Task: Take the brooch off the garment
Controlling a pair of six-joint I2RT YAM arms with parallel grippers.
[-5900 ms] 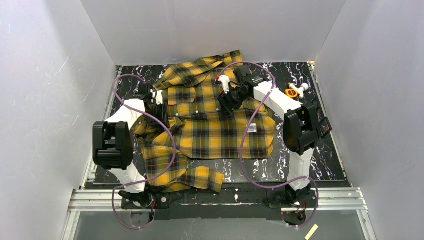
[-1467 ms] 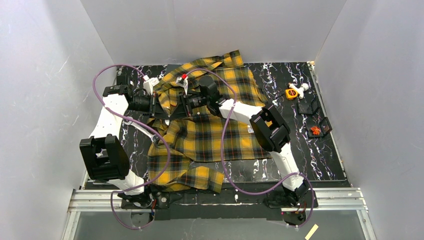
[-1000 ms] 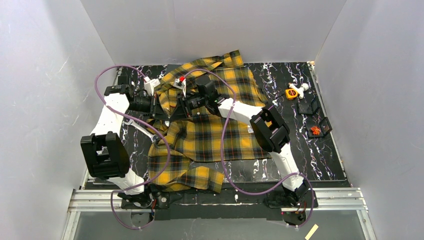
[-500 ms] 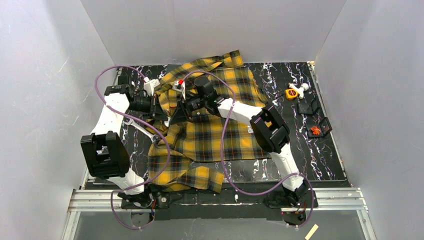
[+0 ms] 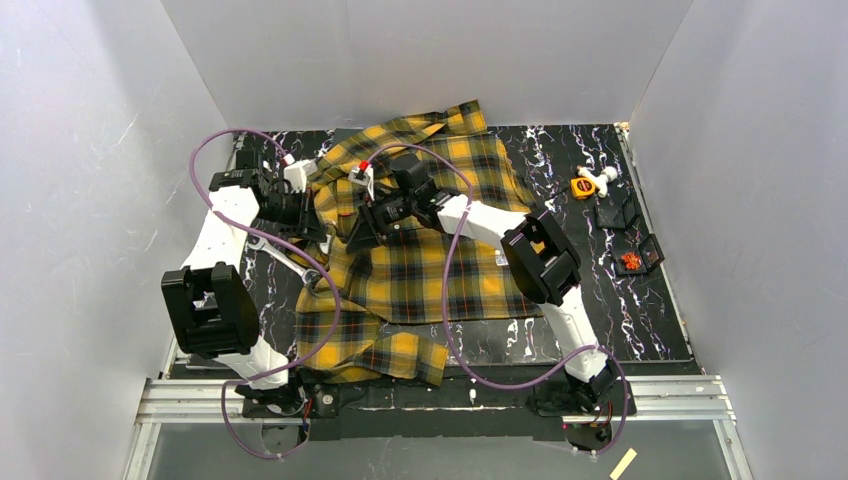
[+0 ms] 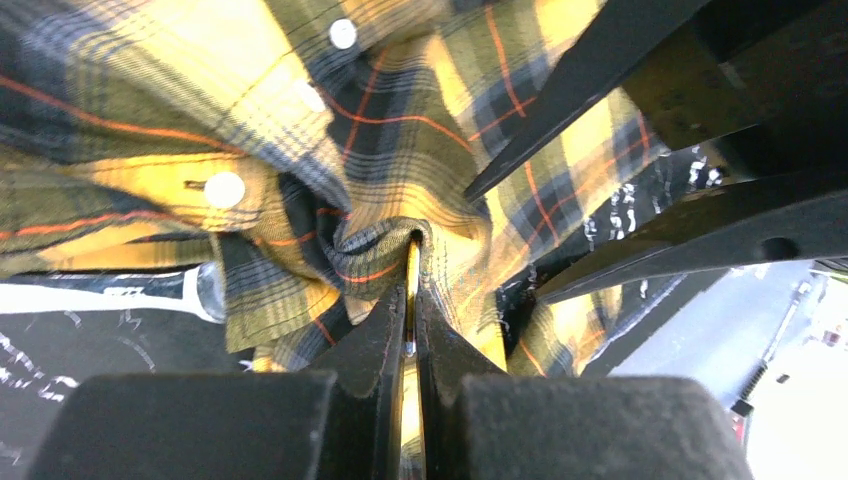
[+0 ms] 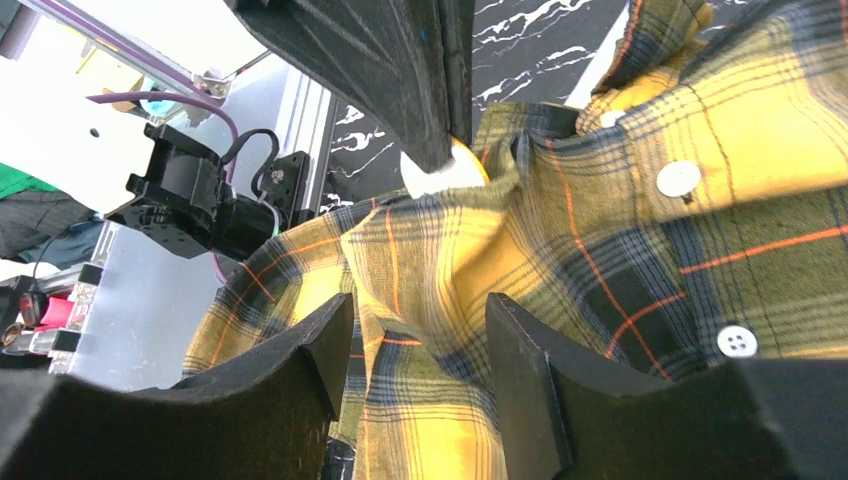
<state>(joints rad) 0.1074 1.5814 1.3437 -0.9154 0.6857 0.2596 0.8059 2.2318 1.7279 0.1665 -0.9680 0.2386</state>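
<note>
The left claw (image 6: pixel 411 288) is staying clenched on the brooch at a raised fold of the garment (image 5: pixel 400 280), drawing it slightly further left than a moment ago. Just at that claw's tip a small cream-white shape, the brooch (image 7: pixel 432 175), is showing on the cloth. The right claw (image 7: pixel 420 308) is backing away from it, fingers spread and empty, so the actual pluck, I'd judge, is already under way.
</note>
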